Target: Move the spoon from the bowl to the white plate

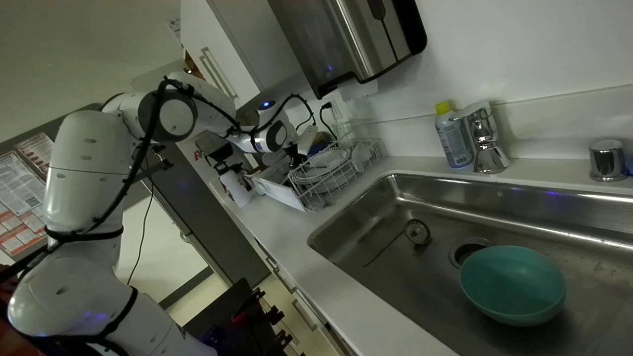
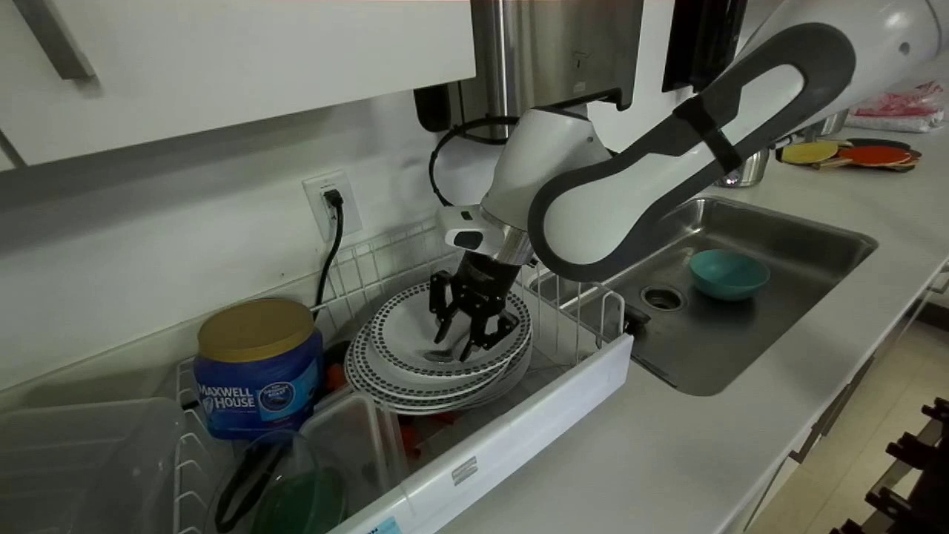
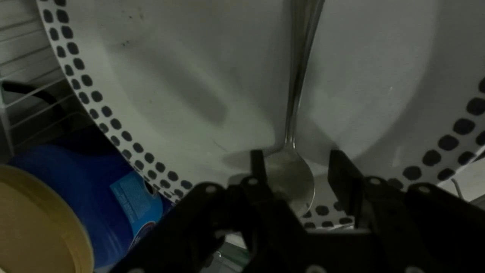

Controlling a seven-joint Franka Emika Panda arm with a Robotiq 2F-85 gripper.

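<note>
Wrist view: the gripper [image 3: 296, 159] sits at the bottom edge with its two fingers [image 3: 258, 163] well parted, the head of the spoon [image 3: 296, 87] showing between them; it has hold of nothing. The spoon lies on the white plate [image 3: 182, 49], its slim handle running up past the top edge. Whether the fingertips touch the plate, I cannot tell. Dark spots in two rows ring the rim, and a blue, gold-lidded tub [image 3: 94, 204] stands just beside it. In an exterior view that plate tops a stack of plates [image 2: 422, 400] in a white wire dish rack [image 2: 622, 315], with the gripper pointing down at it, tilted a little, and the arm [image 2: 608, 185] slanting across from the upper right. Both exterior views show the teal bowl [image 1: 514, 284] upright in the steel sink [image 1: 425, 287], well apart from the plate and just beside the drain [image 1: 464, 253]. Behind the sink, in an exterior view, a yellow-capped spray can [image 1: 452, 141] stands beside the chrome faucet [image 1: 483, 138], and a steel-fronted dispenser [image 1: 336, 39] hangs higher up, white paper [image 1: 358, 90] showing at its underside. Yellow and orange-red paddles [image 2: 875, 156] lie on the tabletop [image 2: 667, 460] beyond the sink in an exterior view.
</note>
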